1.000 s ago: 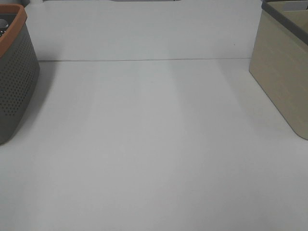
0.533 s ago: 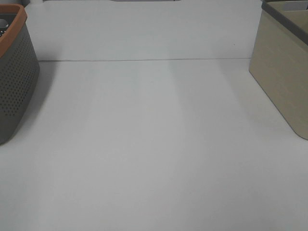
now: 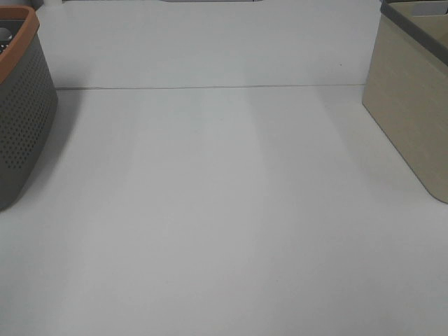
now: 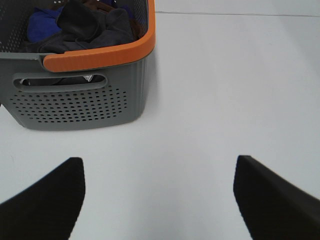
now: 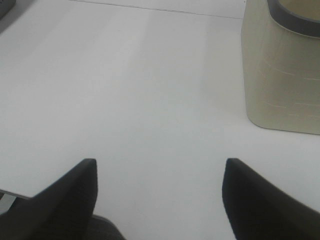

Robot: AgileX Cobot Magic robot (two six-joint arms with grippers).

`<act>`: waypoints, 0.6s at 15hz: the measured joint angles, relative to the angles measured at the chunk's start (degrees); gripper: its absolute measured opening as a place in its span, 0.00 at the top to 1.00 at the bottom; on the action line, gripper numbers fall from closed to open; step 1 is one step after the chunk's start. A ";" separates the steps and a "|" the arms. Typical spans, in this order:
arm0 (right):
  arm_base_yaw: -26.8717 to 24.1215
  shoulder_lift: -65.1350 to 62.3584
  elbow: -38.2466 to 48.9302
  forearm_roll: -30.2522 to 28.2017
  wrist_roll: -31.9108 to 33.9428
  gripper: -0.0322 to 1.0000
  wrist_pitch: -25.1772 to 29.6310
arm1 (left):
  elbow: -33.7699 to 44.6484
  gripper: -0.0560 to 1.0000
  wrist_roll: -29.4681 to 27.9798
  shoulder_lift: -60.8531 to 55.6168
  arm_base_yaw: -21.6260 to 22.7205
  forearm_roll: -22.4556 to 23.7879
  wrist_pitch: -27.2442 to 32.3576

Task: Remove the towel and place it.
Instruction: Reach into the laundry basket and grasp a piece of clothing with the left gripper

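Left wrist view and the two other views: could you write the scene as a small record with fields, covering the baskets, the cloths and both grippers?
table: white
grey basket: orange rim, perforated wall, left side of the table
cloth pile: blue, black and grey pieces inside the grey basket
towel: probably the black piece on top, not certain; not yet removed
beige basket: grey rim, right side of the table, inside hidden
left gripper: open, empty, facing the grey basket
right gripper: open, empty, above the table
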 joint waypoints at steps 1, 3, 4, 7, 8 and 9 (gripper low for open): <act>0.00 0.00 0.00 0.00 0.00 0.29 0.00 | -1.43 0.23 0.00 2.29 0.00 0.00 -0.34; 0.00 0.00 0.00 0.00 0.00 0.29 0.00 | -4.18 0.23 0.00 6.36 0.00 0.00 -1.66; 0.00 0.00 0.00 0.00 0.00 0.29 0.00 | -5.79 0.23 0.00 8.65 0.00 0.00 -2.81; 0.00 0.00 0.00 0.00 0.00 0.29 0.00 | -9.28 0.23 -0.92 14.32 0.00 0.00 -6.19; 0.00 0.00 0.00 0.00 0.00 0.29 0.00 | -10.54 0.23 -2.18 16.79 0.00 0.00 -7.56; 0.00 0.00 0.00 0.00 0.00 0.29 0.00 | -11.57 0.23 -3.90 19.08 0.00 0.29 -9.05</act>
